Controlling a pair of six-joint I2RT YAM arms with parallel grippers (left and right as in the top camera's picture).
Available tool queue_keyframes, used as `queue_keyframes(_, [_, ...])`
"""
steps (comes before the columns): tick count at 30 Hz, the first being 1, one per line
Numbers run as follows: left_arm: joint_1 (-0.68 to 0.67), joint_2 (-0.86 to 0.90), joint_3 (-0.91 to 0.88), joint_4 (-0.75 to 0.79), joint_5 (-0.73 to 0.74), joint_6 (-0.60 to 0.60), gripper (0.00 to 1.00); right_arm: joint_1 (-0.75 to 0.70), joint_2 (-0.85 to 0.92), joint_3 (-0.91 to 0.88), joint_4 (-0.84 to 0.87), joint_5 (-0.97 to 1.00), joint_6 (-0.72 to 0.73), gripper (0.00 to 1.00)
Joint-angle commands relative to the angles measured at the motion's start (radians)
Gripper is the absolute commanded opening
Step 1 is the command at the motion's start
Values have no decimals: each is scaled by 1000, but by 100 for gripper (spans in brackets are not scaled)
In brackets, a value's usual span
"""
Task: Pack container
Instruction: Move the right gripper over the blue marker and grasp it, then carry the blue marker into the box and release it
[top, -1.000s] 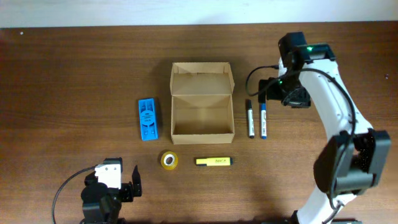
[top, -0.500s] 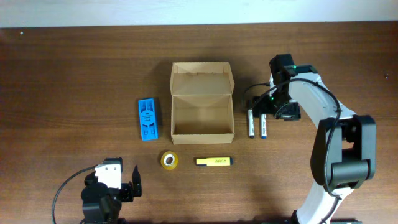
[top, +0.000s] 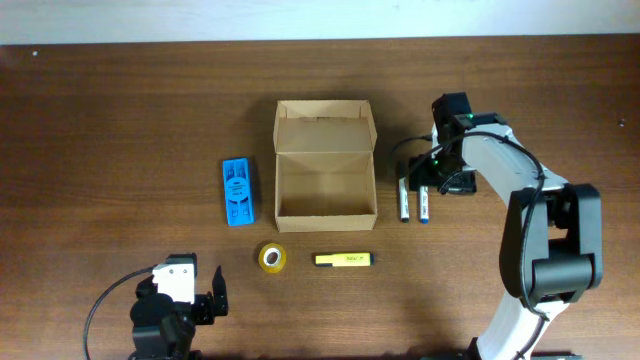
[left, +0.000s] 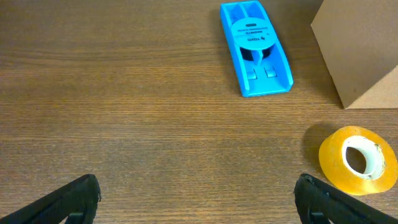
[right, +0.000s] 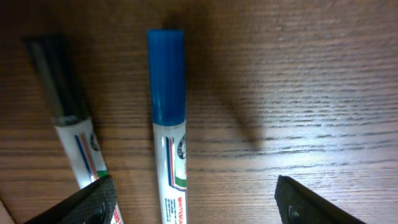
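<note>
The container (top: 325, 165) is an open tan cardboard box mid-table, its flap lid folded back; a corner of it shows in the left wrist view (left: 360, 53). To its right lie a black-capped marker (top: 403, 203) and a blue-capped marker (top: 424, 205). My right gripper (top: 420, 175) is open, low over their cap ends. In the right wrist view the blue-capped marker (right: 166, 124) lies between the fingers (right: 193, 205) and the black-capped marker (right: 62, 106) is by the left finger. My left gripper (top: 185, 305) is open and empty (left: 196, 199) at the front left.
A flat blue plastic object (top: 237, 191) lies left of the box (left: 255, 46). A yellow tape roll (top: 271, 258) and a yellow highlighter (top: 343, 260) lie in front of the box. The tape roll is near my left gripper's right finger (left: 357, 158).
My right arm has come down over the markers' cap ends. The left arm and all the objects stay put.
</note>
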Motion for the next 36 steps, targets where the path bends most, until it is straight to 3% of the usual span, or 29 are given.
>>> queue_keyframes(1, [3, -6, -7, -2, 1, 16, 99, -6, 15, -16, 12, 22, 22, 81])
queue_keyframes(9, [3, -6, -7, -2, 1, 16, 100, -5, 15, -29, 28, 21, 40, 69])
queue_keyframes(15, [3, -6, -7, -2, 1, 16, 100, -5, 15, -56, 47, 22, 44, 65])
queue_keyframes(23, [3, -6, -7, -2, 1, 16, 100, -5, 15, -69, 47, 21, 44, 31])
queue_keyframes(27, [3, -6, -7, -2, 1, 16, 100, -5, 14, -65, 39, 12, 43, 4])
queue_keyframes(36, [3, -6, -7, -2, 1, 16, 99, -5, -41, 33, -75, 11, 43, 4])
